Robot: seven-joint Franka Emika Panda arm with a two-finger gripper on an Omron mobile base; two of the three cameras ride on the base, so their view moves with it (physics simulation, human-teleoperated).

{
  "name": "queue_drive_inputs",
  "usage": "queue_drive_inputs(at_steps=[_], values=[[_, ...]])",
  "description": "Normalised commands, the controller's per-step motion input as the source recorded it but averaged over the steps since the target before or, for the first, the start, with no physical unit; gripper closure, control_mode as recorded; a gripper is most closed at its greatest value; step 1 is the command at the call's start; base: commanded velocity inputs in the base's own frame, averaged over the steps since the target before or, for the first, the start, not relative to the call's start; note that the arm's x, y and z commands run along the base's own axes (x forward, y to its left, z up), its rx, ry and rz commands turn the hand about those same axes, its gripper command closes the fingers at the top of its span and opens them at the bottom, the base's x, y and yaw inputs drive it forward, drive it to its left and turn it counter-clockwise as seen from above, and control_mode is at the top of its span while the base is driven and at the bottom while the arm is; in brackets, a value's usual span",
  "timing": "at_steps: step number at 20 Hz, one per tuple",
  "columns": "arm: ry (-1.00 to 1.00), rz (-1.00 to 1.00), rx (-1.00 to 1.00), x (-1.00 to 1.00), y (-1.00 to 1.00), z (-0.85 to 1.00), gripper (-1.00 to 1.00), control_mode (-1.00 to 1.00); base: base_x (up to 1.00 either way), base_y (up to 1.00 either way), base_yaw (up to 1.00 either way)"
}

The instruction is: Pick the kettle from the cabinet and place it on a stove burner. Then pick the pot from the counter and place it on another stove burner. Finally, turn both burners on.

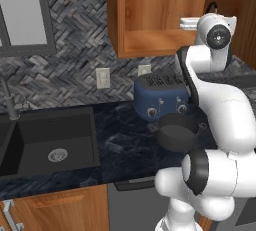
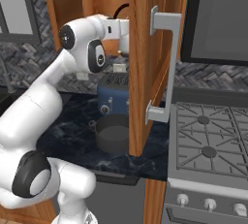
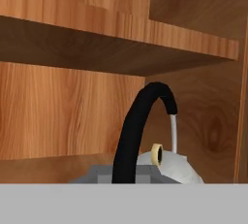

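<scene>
The white arm rises, bends at the elbow and reaches forward, its hand shut.

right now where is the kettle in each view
left base view: only the black handle arc of the kettle shows, top right, above the arm's wrist inside the cabinet.
right base view: handle arc top centre, just left of the open door.
hand view: handle and white lid bottom centre.
shared landmark: the cabinet's wooden interior.
</scene>
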Motion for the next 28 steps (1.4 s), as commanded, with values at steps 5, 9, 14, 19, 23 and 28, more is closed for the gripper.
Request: queue_drive_inputs(at_steps=[5, 9, 14, 19, 23, 28], values=[[0.00, -0.05, 0.00, -0.51, 0.07, 0.00, 1.00, -1.00, 0.00, 0.00, 0.00], [0.00, -0.05, 0.00, -0.51, 0.10, 0.00, 1.00, -1.00, 0.00, 0.00, 0.00], [0.00, -0.04, 0.00, -0.49, 0.11, 0.00, 1.00, -1.00, 0.00, 0.00, 0.00], [0.00, -0.04, 0.00, -0.48, 0.11, 0.00, 1.00, -1.00, 0.00, 0.00, 0.00], [0.00, -0.03, 0.00, -0.48, 0.12, 0.00, 1.00, -1.00, 0.00, 0.00, 0.00], [0.00, 0.00, 0.00, -0.30, 0.11, 0.00, 1.00, -1.00, 0.00, 0.00, 0.00]])
